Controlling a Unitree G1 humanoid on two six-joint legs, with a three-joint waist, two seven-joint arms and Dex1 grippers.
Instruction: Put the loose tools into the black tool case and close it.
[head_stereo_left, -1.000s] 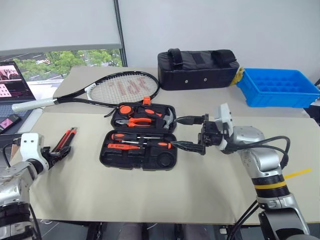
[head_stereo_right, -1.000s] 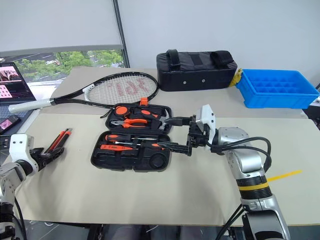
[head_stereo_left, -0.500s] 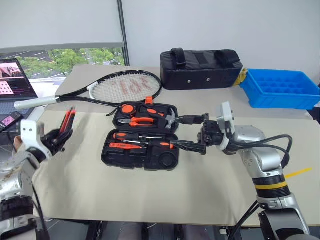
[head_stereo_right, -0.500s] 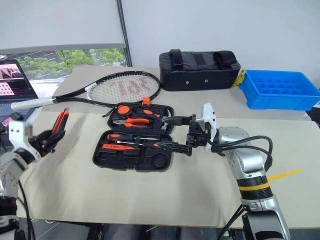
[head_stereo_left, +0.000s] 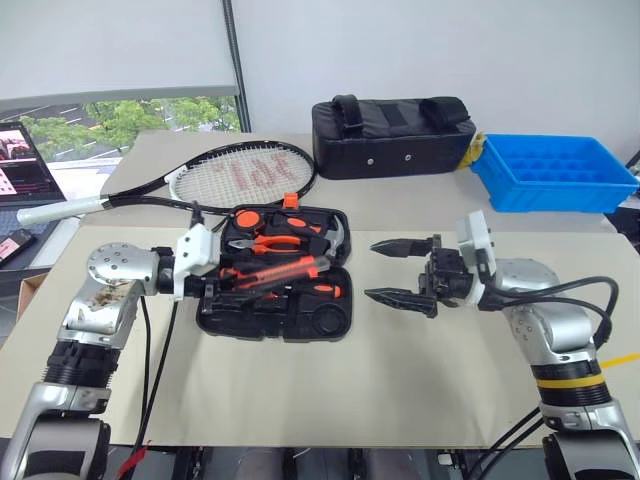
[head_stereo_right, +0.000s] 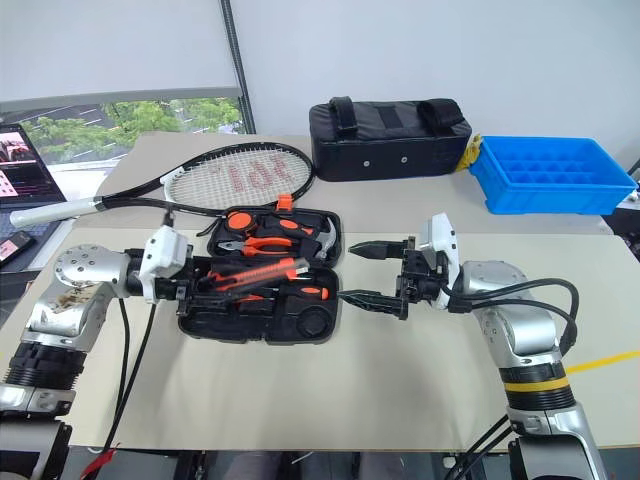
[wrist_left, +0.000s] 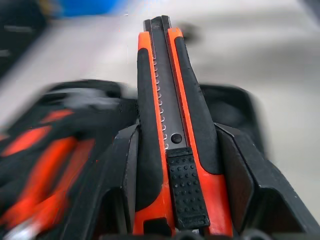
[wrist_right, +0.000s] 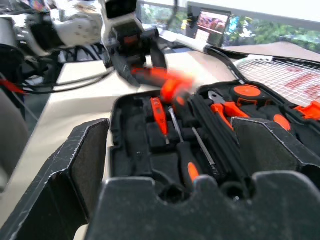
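Black tool case (head_stereo_left: 277, 272) lies open near the middle of the bench (head_stereo_left: 330, 385), lid half toward the far edge, both halves showing orange-handled pliers, screwdrivers and other tools in their recesses. Left tool (head_stereo_left: 228, 287) is clenched on an orange-and-black utility knife (head_stereo_left: 275, 272), which it holds across the near half of the case, just above the seated screwdrivers; the left wrist view shows the knife pinched squarely between both fingers. Right tool (head_stereo_left: 398, 270) hangs released, jaws spread wide, just beside the case's right edge and touching nothing. The likely step is seating the knife in its own recess. The risk is that the knife comes down across the screwdriver shafts rather than into a free slot; it would then sit proud and keep the lid from latching. A sideways nudge from either tool could also slide the light case along the bench. A tennis racket (head_stereo_left: 230, 180) lies beyond the case.
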